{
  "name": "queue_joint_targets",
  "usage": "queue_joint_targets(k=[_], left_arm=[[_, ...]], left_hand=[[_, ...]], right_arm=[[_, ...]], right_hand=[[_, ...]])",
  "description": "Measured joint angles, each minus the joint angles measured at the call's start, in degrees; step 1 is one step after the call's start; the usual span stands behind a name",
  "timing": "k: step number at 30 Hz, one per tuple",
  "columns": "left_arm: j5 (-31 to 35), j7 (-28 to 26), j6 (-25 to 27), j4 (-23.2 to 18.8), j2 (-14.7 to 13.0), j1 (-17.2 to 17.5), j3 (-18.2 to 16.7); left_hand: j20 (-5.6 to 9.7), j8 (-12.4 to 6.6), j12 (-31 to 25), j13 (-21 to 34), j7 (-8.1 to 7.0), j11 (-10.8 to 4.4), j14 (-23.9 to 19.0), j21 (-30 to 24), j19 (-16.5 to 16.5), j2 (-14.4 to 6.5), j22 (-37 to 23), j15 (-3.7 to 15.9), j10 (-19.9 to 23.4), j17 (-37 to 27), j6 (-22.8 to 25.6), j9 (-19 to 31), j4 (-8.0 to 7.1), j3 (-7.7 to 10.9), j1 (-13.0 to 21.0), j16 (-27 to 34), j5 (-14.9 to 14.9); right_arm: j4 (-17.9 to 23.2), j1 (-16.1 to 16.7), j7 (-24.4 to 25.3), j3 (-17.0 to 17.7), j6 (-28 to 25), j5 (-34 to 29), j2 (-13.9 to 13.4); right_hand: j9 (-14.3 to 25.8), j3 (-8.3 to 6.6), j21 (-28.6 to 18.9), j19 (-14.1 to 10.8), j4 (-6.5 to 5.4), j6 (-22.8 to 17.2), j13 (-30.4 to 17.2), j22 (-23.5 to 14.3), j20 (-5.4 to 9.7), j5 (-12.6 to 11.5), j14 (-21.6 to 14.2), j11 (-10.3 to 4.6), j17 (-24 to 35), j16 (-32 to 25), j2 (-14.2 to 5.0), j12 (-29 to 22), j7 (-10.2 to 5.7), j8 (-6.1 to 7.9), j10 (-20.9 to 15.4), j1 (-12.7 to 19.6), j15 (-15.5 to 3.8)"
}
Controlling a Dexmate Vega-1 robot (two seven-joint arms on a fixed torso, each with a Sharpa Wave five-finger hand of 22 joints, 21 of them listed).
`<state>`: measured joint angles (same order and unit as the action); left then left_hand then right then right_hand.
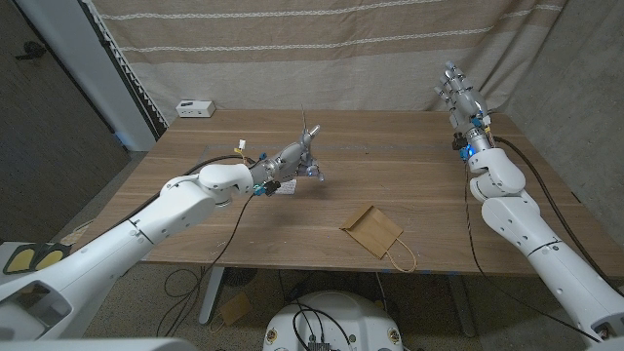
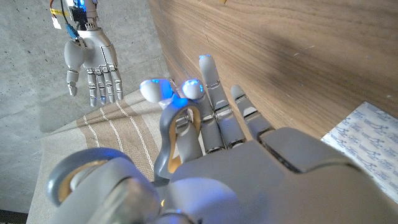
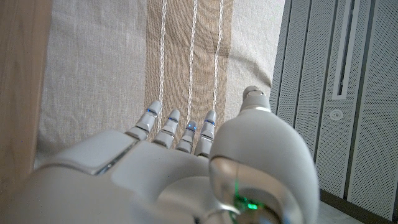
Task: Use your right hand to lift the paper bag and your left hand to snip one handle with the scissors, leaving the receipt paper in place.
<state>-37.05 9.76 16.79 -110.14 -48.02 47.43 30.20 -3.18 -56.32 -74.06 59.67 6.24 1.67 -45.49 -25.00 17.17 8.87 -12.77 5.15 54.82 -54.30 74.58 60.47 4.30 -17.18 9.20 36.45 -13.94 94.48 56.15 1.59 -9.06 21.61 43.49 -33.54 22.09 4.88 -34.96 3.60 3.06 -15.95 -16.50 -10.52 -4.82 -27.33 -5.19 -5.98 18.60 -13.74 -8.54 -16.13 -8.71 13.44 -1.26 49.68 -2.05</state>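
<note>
Step in hand: we judge the task at its start; our right hand (image 1: 456, 90) is raised over the table's far right corner, fingers straight and apart, holding nothing, well apart from the paper bag (image 1: 371, 229).
Left hand: our left hand (image 1: 292, 161) is lifted over the middle of the wooden table (image 1: 409, 156) with the scissors (image 1: 308, 132) in its grip, blades pointing up; the left wrist view shows the grey handle loops (image 2: 177, 134) against its fingers (image 2: 214, 99).
Paper bag: it lies flat near the front edge, right of centre, one thin handle (image 1: 403, 256) looping toward the edge.
Receipt paper: a white printed sheet (image 2: 367, 134) shows in the left wrist view; we cannot tell it for certain.
Next move: our right hand must come down and forward to the bag and lift it so a handle hangs free for the blades.
Around: a small white box (image 1: 195, 108) sits at the far left corner; nothing stands between right hand and bag.
</note>
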Motion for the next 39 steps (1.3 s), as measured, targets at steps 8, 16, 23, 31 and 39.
queue_joint_targets(k=[8, 16, 23, 31, 39], left_arm=[[-0.53, -0.15, 0.64, -0.9, -1.16, 0.58, -0.68], [-1.08, -0.74, 0.91, -1.79, -2.1, 1.46, -1.45], [-1.55, -1.23, 0.93, -2.41, -2.79, 2.29, -2.12], [-1.84, -1.72, 0.92, -2.73, -3.18, 2.69, -2.46], [-1.97, -2.39, 1.33, -3.84, -4.03, 3.38, -2.93]], left_hand=[[0.0, 0.0, 0.0, -0.26, 0.01, 0.0, 0.38, 0.44, 0.0, 0.0, 0.0, -0.22, -0.01, 0.36, -0.01, -0.69, 0.23, 0.23, 0.0, 0.44, -0.39], [0.0, 0.0, 0.54, -1.0, 0.02, 0.0, 0.38, 0.88, 0.0, 0.0, -0.04, -0.23, -0.02, 0.72, -0.02, -1.06, 0.38, 0.38, 0.0, 0.64, -0.86], [0.01, 0.0, 0.76, -1.16, 0.09, 0.01, 0.49, 0.88, 0.0, 0.0, -0.16, -0.14, -0.03, 0.98, -0.09, -1.32, 0.39, 0.39, 0.0, 0.85, -0.9], [0.22, 0.0, -0.53, 1.22, 0.09, 0.09, 0.66, 1.71, 0.21, 0.31, -0.16, -0.16, 0.72, -1.04, -0.09, -1.42, 0.54, 0.54, -0.31, 3.17, -1.26], [0.22, 0.0, -0.97, 2.11, 0.09, 0.09, 0.66, 1.93, 0.21, 0.31, -0.15, -0.17, 0.72, -1.53, -0.09, -1.53, 0.56, 0.56, -0.31, 4.34, -1.77]], right_arm=[[-0.29, 0.0, -0.29, -0.43, -0.47, 0.0, -0.12], [-0.32, -0.12, -0.77, -0.98, -1.21, -0.18, -0.83], [-0.23, -0.24, -1.45, -1.43, -2.06, -0.48, -1.52], [-0.17, -0.48, -1.74, -1.88, -2.31, -0.79, -2.01], [-0.18, -0.5, -1.96, -2.38, -2.36, -2.58, -3.01]], right_hand=[[0.0, 0.24, 0.44, 0.33, -0.24, 0.21, 0.0, 0.0, 0.07, 0.0, 0.94, -0.07, 0.0, 0.07, -0.29, 0.0, 0.21, 0.0, 0.06, -0.29, -0.12], [0.0, 0.24, 0.86, 0.9, -0.24, 0.21, 0.29, 0.0, -0.15, 0.0, 2.31, -0.04, 0.01, 0.44, 0.17, 0.0, 0.21, 0.0, -0.41, -0.75, -0.01], [-0.31, 0.47, 1.09, 1.33, -0.47, 0.21, 0.29, 0.0, -0.31, 0.0, 2.9, -0.06, 0.01, 0.84, -0.06, 0.0, 0.21, 0.0, -0.39, -0.97, 0.24], [-0.31, 0.47, 1.09, 1.33, -0.47, 0.21, 0.28, 0.0, -0.31, 0.23, 3.07, -0.17, -0.27, 0.84, 0.24, -0.86, 0.21, 0.0, -1.73, -1.27, 0.2], [-0.57, 0.92, 1.92, 1.74, -0.51, 0.21, 0.28, 0.0, 0.11, 0.22, 5.84, -0.3, -0.27, 1.68, 0.54, -0.85, 0.21, 0.0, -1.86, -1.57, 0.31]])
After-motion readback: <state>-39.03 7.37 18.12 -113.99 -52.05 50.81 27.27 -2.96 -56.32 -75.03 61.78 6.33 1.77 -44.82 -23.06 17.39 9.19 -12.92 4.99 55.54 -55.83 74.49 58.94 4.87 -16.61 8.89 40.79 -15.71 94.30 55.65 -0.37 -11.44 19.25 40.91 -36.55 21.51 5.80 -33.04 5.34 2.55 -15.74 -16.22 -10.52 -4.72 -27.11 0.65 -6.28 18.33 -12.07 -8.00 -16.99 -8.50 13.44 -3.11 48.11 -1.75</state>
